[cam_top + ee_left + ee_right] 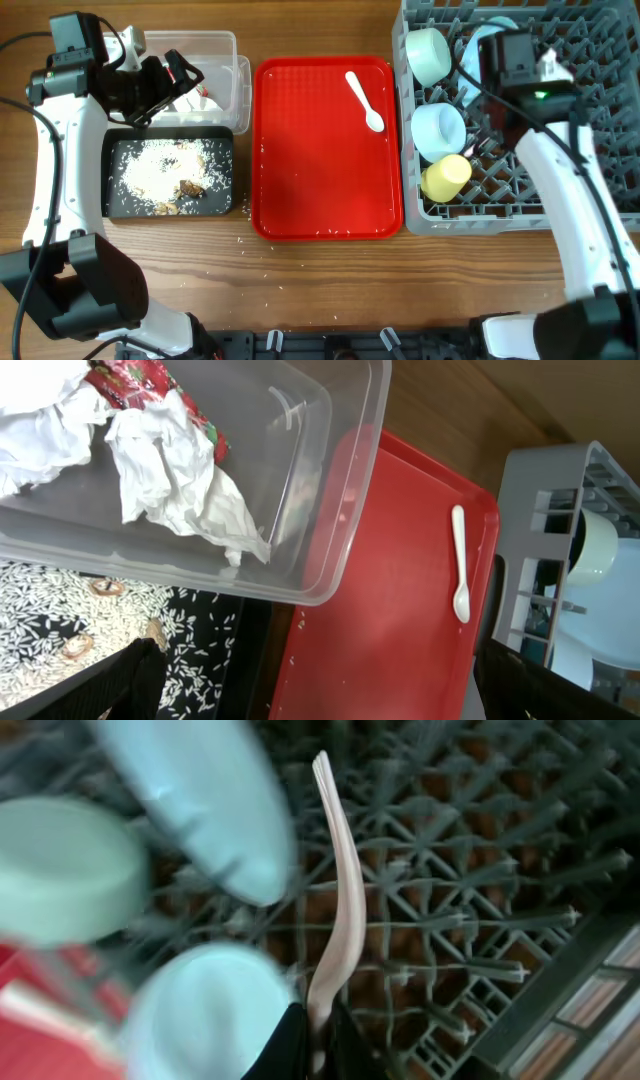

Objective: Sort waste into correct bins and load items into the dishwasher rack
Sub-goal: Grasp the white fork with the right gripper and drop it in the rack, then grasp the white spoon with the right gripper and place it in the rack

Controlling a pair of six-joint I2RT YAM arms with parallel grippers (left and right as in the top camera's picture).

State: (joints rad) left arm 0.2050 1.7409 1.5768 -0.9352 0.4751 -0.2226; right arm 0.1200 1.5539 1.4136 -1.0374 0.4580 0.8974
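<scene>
My right gripper is shut on the white plastic fork and holds it over the grey dishwasher rack. The rack holds two light blue bowls, the yellow cup and the light blue plate. The white spoon lies on the red tray. My left gripper is open and empty above the clear tub. The tub holds the crumpled napkin and red wrapper. The black tray holds rice scraps.
Loose rice grains lie on the wooden table in front of the black tray and red tray. The rack fills the right side. The left arm's body stands along the table's left edge.
</scene>
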